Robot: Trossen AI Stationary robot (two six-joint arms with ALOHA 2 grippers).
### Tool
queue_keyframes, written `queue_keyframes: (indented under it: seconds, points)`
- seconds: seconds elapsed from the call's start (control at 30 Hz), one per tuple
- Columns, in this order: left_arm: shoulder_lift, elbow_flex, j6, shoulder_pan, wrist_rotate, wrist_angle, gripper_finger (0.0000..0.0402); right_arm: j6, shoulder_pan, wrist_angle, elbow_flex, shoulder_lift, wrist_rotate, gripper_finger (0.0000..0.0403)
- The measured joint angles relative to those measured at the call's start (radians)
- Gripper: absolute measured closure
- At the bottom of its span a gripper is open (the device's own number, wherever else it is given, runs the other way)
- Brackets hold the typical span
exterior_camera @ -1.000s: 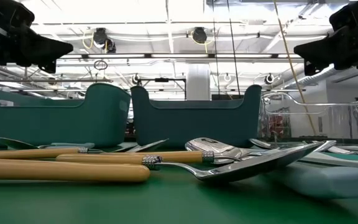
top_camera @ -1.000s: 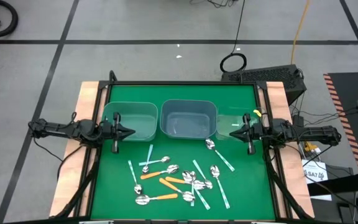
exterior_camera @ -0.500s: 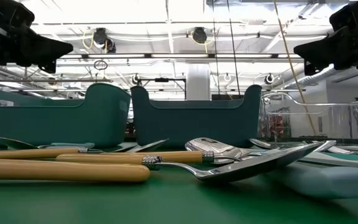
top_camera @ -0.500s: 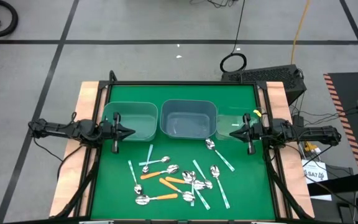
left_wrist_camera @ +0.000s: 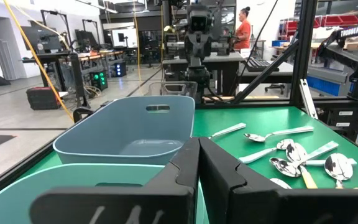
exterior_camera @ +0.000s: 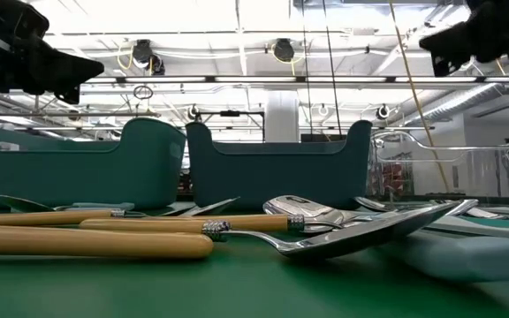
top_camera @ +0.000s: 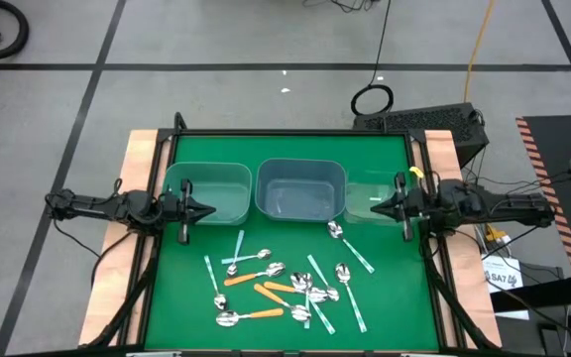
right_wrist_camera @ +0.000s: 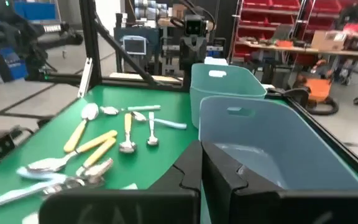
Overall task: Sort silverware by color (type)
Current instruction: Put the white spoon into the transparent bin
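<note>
Several spoons (top_camera: 281, 288) with shiny bowls and orange, light blue or teal handles lie flat and scattered on the green mat, some overlapping. They also show in the low view as spoons (exterior_camera: 237, 228), in the left wrist view as spoons (left_wrist_camera: 291, 152) and in the right wrist view as spoons (right_wrist_camera: 98, 149). My left gripper (top_camera: 209, 211) hovers shut over the near wall of the left bin (top_camera: 208, 177). My right gripper (top_camera: 373, 206) hovers shut over the clear right bin (top_camera: 360, 188). Both are well above the mat and hold nothing.
Three bins stand in a row across the far half of the mat, with the blue-grey middle bin (top_camera: 300, 169) between the other two. Wooden table edges (top_camera: 139, 159) flank the mat. Bare mat (top_camera: 186, 288) lies left of the spoons. A person stands far off in the room (left_wrist_camera: 243, 28).
My right gripper has risen, staying shut. The left gripper and the spoons have kept still.
</note>
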Motion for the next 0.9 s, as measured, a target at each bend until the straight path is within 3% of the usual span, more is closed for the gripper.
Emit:
queue_keyframes:
  seconds: [0.37,0.9]
  points:
    - [0.0,0.0,0.0,0.0,0.0,0.0,0.0385,0.085,0.0,-0.201,0.368,0.302,0.0,0.0402]
    - [0.0,0.0,0.0,0.0,0.0,0.0,0.0385,0.087,0.0,-0.42,0.896,0.734,0.002,0.0403]
